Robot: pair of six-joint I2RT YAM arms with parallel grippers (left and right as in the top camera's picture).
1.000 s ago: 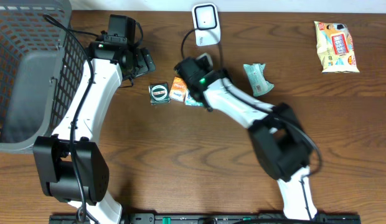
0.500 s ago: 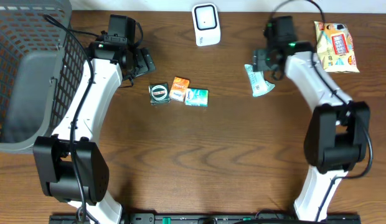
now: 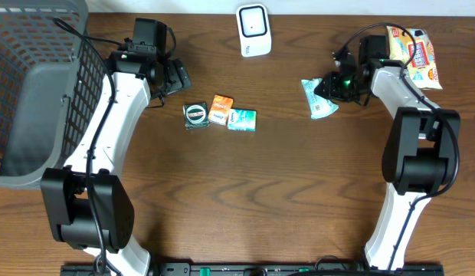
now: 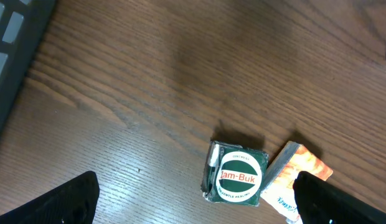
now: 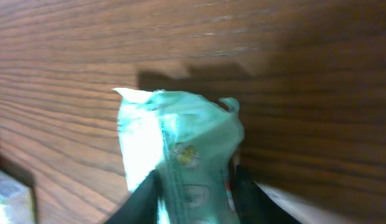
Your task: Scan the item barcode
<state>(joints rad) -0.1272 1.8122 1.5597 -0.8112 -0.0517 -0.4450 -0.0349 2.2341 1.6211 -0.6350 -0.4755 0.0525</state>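
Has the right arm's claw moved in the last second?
Yes. The right gripper swung rightward, from beside the white scanner to the green packet on the scanner's right.

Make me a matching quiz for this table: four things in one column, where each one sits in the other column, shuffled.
Things:
1. white scanner
2. grey basket
3. yellow snack bag
4. green packet

Places in the overhead view:
A. far left edge
B. top right corner
C. top centre
D. between the fingers of the right gripper

Pairs: 1-C, 2-A, 3-B, 4-D
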